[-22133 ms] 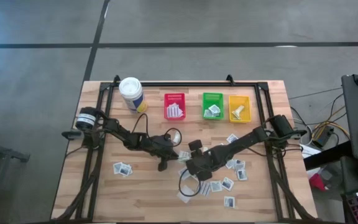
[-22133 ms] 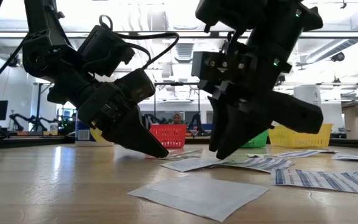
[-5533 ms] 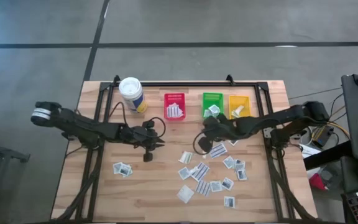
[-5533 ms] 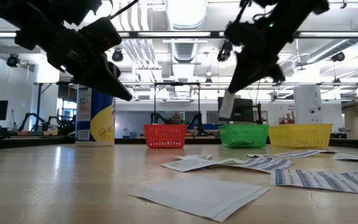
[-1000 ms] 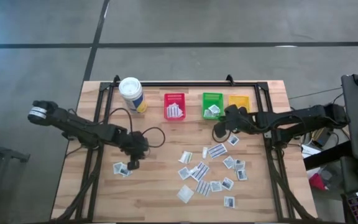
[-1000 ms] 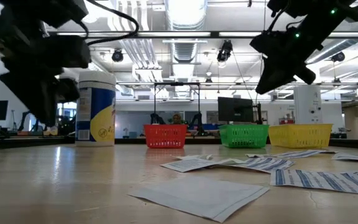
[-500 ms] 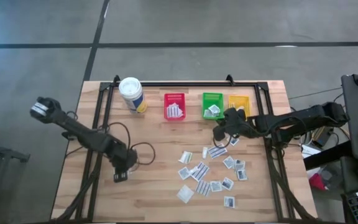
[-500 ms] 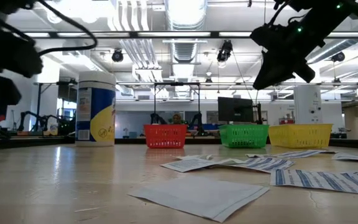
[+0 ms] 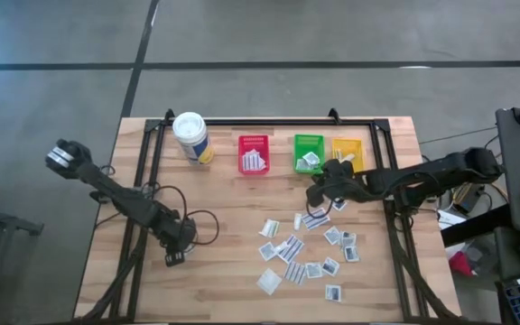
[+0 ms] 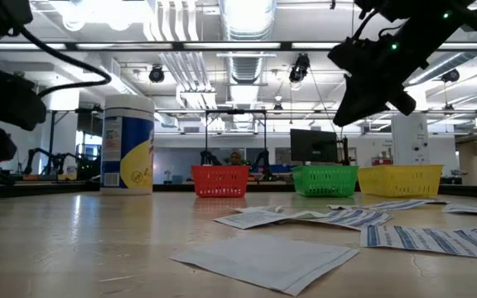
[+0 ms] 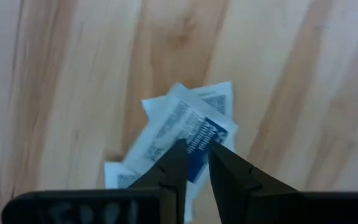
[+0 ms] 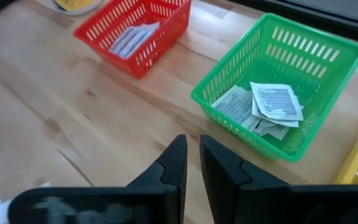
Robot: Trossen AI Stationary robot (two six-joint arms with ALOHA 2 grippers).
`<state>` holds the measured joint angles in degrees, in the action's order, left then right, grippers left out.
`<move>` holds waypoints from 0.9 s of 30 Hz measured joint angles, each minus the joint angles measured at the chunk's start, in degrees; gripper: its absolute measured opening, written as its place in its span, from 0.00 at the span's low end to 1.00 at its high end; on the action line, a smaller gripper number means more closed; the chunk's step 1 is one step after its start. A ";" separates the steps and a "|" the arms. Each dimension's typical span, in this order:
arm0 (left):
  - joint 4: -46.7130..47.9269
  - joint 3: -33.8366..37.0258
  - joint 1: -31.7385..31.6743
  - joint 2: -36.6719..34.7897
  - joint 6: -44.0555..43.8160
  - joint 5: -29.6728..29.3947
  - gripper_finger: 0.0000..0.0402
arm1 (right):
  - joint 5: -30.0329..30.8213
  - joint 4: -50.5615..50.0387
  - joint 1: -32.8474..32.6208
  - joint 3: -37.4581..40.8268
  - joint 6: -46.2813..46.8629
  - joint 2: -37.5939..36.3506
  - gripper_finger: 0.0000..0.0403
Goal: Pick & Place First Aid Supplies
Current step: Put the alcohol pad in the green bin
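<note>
Several small white packets (image 9: 296, 248), some with dark-blue print, lie flat on the wooden table right of centre. Two more packets (image 11: 191, 118) lie overlapped under my left gripper (image 9: 173, 251), near the left rail. Its fingers (image 11: 196, 152) point down over the blue-printed one and are slightly open. My right gripper (image 9: 317, 192) hangs above the table, near the green bin (image 12: 241, 68). It is shut and empty (image 12: 190, 146). My left gripper comes from above, pointing down at the blue-printed packet (image 11: 199, 138), which lies flat on the table. Its fingertips hide the spot, and I cannot tell whether they touch the packet.
Red (image 9: 254, 138), green (image 9: 309, 137) and yellow (image 9: 348, 141) bins stand in a row at the far side, each with packets inside. A white canister with a yellow label (image 9: 190, 135) stands far left. Black rails run along the table's sides.
My left gripper has gone toward the table's near-left, and now stands over the two packets by the left rail. My right gripper has risen and moved toward the green bin.
</note>
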<state>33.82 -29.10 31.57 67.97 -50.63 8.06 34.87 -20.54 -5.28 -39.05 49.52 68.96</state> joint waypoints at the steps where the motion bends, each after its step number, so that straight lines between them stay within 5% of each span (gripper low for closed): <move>1: -1.04 0.54 -0.11 0.33 0.09 -0.25 0.16 | 0.00 0.28 0.02 0.02 0.00 0.78 0.11; 10: -8.95 1.29 -2.74 3.29 8.15 -5.63 0.16 | -0.39 6.01 -0.03 0.04 -0.43 7.01 0.11; 18: -17.97 1.40 -5.63 6.17 26.36 -14.90 0.16 | -1.05 9.60 -0.14 0.06 -0.42 9.21 0.11; 27: -26.47 1.42 -11.36 10.18 40.70 -16.65 0.16 | -1.73 14.69 -0.50 0.04 -0.47 9.28 0.11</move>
<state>7.34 -27.68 20.21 78.15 -9.93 -8.59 33.15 -5.85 -5.78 -39.00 49.05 78.24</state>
